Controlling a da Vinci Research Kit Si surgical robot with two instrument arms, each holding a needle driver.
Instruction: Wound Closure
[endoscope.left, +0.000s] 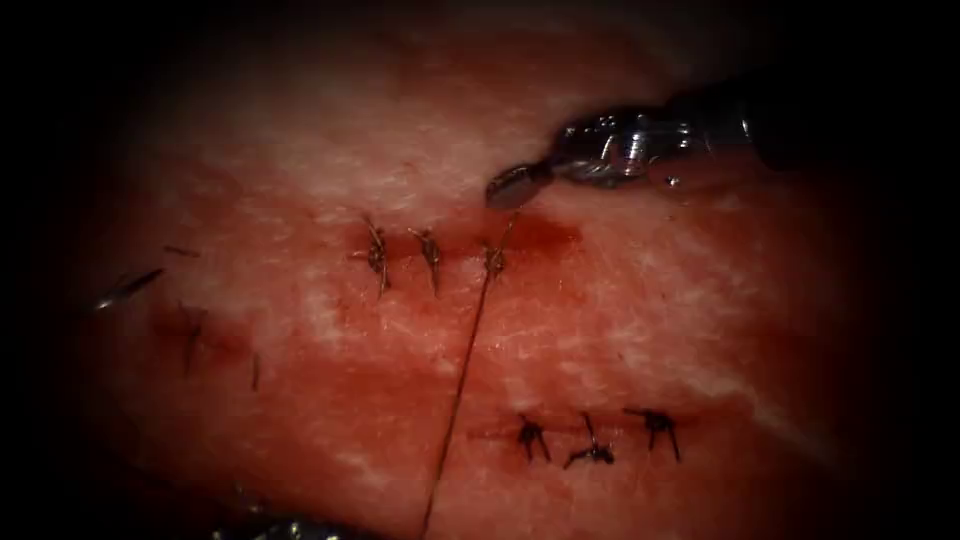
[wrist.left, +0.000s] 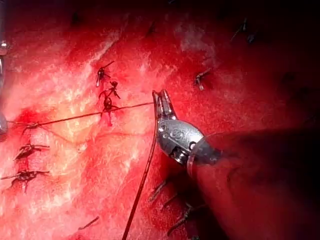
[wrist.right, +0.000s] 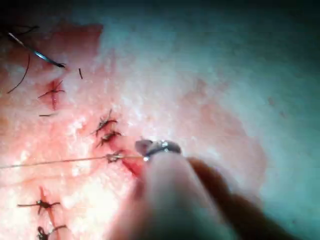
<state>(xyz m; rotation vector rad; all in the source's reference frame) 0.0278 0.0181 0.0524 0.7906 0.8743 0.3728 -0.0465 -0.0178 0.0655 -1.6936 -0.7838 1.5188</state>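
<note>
The tissue (endoscope.left: 620, 320) carries an upper cut (endoscope.left: 440, 245) closed by three stitches. From the rightmost knot (endoscope.left: 493, 258) a long thread (endoscope.left: 462, 375) runs taut down to the picture's lower edge. My right tool (endoscope.left: 512, 187) comes in from the upper right, just above that knot, with its jaws shut on the short thread end; in its wrist view the right tool (wrist.right: 149, 148) sits at the knot. My left tool (wrist.left: 161, 97) is shut on the long thread (wrist.left: 75, 118), which bends at the jaws. The needle (endoscope.left: 125, 288) lies free on the tissue, far left of the cut.
A second row of three dark stitches (endoscope.left: 590, 440) lies lower right. Older stitches and cut thread ends (endoscope.left: 190, 335) mark the tissue at the left. Red fluid (endoscope.left: 545, 232) pools beside the rightmost knot.
</note>
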